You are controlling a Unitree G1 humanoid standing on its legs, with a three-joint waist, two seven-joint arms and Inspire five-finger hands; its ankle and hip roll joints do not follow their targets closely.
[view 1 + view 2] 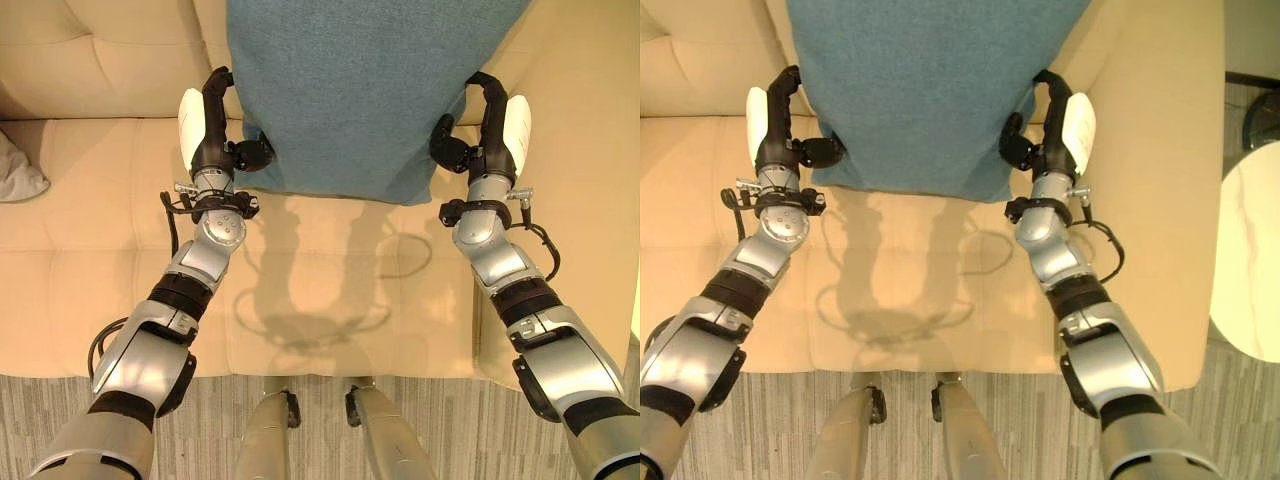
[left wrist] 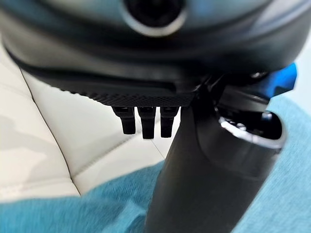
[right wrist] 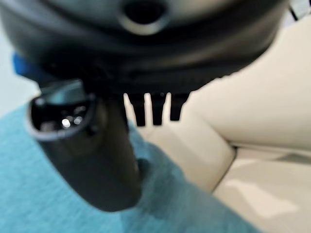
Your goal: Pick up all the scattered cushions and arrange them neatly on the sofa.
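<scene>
At far left, about 9 o'clock: grey cushion [image 1: 20,175], one corner showing on the sofa seat [image 1: 330,290], well apart from both hands, not yet collected.
Left hand [image 1: 215,125]: at 10 o'clock, letting go of the teal cushion's left edge, thumb at the fabric front, fingers reaching behind toward the backrest.
Teal cushion [image 1: 365,90]: at 12 o'clock, upright between the two hands against the sofa backrest [image 1: 80,50], lower edge just above or resting on the seat; cannot tell which.
Right hand [image 1: 480,125]: at 2 o'clock, letting go of the cushion's right edge, thumb over the front face, fingers behind.
Round pale bench [image 1: 1250,260]: at 3 o'clock beside the sofa arm, apart from the work.
Step in hand, as judged: letting go of the teal cushion against the backrest.
Risk, tipping: soft cushion likely to flop forward onto the seat if let go before leaning fully on the backrest.
Risk, skew: uneven letting-go by one hand liable to twist the cushion out of line.
Risk, snagging: fingers caught behind the fabric could drag the cushion along on withdrawal.
Risk, incompleteness: grey cushion at the left easily overlooked.
</scene>
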